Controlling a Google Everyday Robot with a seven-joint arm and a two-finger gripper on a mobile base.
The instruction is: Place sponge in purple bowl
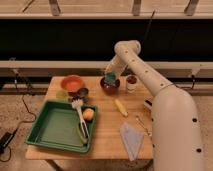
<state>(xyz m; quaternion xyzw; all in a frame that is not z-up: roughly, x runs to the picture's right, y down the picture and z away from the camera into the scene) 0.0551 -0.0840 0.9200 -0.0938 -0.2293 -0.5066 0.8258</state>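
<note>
The robot's white arm reaches across to the far edge of the light wooden surface [107, 132], and its tool [109, 75] hangs directly over the round dark maroon-purple bowl [109, 86], which sits near the middle of that far edge. The small flat teal-green sponge [110, 78] shows just below the tool, above the bowl's dark inside and slightly overlapping its back rim as seen from here; whether it is pinched in the tool or already lying in the bowl cannot be told, and whether the tool is spread or pressed together cannot be told either. Just right of the bowl stands a small white cup [131, 82]; left of it, toward the far left corner, sits a round orange bowl [72, 82]. A green plastic tray [52, 130] fills the near left corner with a white brush [79, 119] across its rim, and a pale blue-grey folded cloth [131, 140] lies by the near edge. The step in hand looks like the release itself. The next move calls for a straight lift away without nudging the cup.
</note>
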